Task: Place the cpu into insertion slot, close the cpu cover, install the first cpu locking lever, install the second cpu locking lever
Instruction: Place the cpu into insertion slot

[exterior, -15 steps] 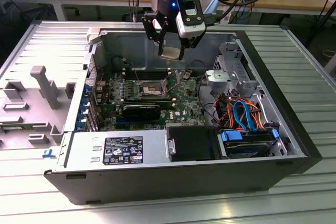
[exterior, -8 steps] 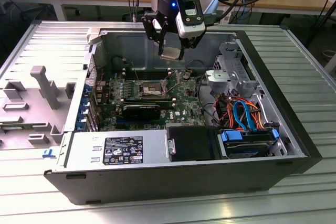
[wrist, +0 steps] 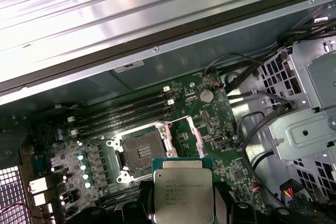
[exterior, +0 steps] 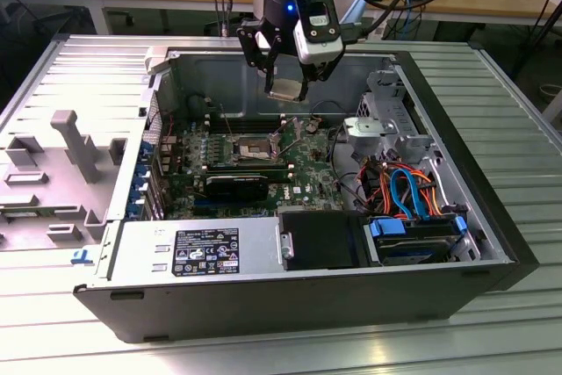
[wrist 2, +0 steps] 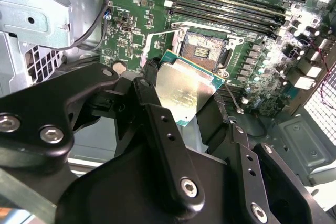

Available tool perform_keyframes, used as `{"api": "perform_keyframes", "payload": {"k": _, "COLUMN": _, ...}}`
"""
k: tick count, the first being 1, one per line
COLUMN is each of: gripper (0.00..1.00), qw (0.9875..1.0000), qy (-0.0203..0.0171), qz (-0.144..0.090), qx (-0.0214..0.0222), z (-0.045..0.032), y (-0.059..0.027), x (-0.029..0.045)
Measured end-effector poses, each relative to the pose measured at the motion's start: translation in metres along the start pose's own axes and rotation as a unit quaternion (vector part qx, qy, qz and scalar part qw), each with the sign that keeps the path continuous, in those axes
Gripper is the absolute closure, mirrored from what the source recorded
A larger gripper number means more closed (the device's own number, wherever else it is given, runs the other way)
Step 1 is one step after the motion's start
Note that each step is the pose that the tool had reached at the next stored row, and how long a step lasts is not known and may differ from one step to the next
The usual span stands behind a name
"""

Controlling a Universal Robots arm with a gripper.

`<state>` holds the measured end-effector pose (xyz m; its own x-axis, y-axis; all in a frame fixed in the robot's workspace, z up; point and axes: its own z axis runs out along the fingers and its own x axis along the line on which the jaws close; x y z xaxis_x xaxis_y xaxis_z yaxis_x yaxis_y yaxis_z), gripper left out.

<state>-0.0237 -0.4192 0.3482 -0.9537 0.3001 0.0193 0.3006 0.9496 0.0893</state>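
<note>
The open computer case [exterior: 492,243] lies on its side on the ribbed metal counter [exterior: 518,103]. Nearest in the exterior view, a grey power supply [exterior: 198,252] is seen along the case's front edge, with a drive bay and blue and orange cables [exterior: 408,195] towards the exterior view's right. Behind these the green motherboard [exterior: 303,177] is laid flat in the case. The insertion slot [exterior: 253,147] is set into it, and its dark contact field is exposed in both wrist views [wrist: 140,153]. The cpu cover [wrist: 200,137] is seen swung open, just beside the slot. Long black memory slots [wrist: 123,114] run along the slot's far side. Above the board, the gripper [exterior: 285,87] is positioned inside the case opening. Its jaws are pinched on the edges of the cpu [wrist 2: 184,90], whose silvery face is shown in both wrist views. The cpu is held in the air, apart from the slot and near it.
</note>
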Motion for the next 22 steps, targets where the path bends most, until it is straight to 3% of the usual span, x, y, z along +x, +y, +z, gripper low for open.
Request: {"api": "perform_keyframes", "payload": {"k": 22, "gripper": 0.45, "qw": 1.0000, "qy": -0.0007, "qz": 0.008, "qx": -0.0001, "z": 0.0000, "y": -0.0004, "x": -0.0002}}
